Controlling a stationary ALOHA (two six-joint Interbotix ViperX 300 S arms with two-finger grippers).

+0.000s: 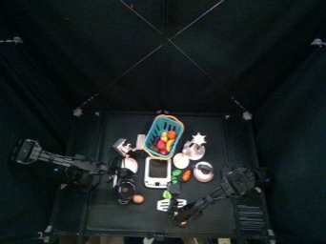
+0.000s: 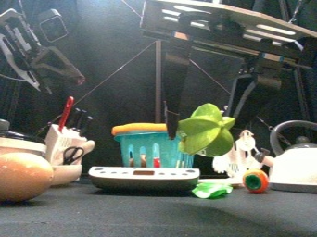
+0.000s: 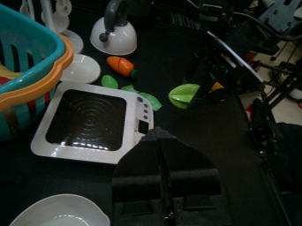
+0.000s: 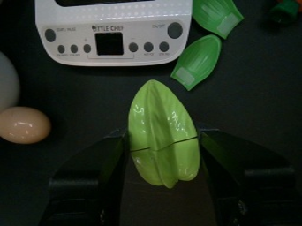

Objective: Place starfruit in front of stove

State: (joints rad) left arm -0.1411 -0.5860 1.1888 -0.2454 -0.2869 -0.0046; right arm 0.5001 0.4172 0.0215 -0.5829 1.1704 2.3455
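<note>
The starfruit [image 4: 163, 141], pale green and ridged, sits lengthwise between the jaws of my right gripper [image 4: 164, 139], which press on its sides. In the front view the starfruit [image 2: 207, 130] hangs above the table, over the right end of the stove [image 2: 145, 177]. The stove [image 4: 112, 35] is a small white block with a button panel, and its dark burner top [image 3: 85, 122] shows in the left wrist view. From above, the starfruit [image 1: 166, 203] is nearer the table's front edge than the stove [image 1: 155, 170]. My left gripper [image 3: 158, 139] hovers shut beside the stove.
A teal basket [image 2: 155, 146] of toy food stands behind the stove. Two green pods [image 4: 199, 58] and an orange piece [image 2: 255, 180] lie right of the stove. An egg [image 2: 22, 176] sits at the front left, a white kettle [image 2: 295, 157] at the right.
</note>
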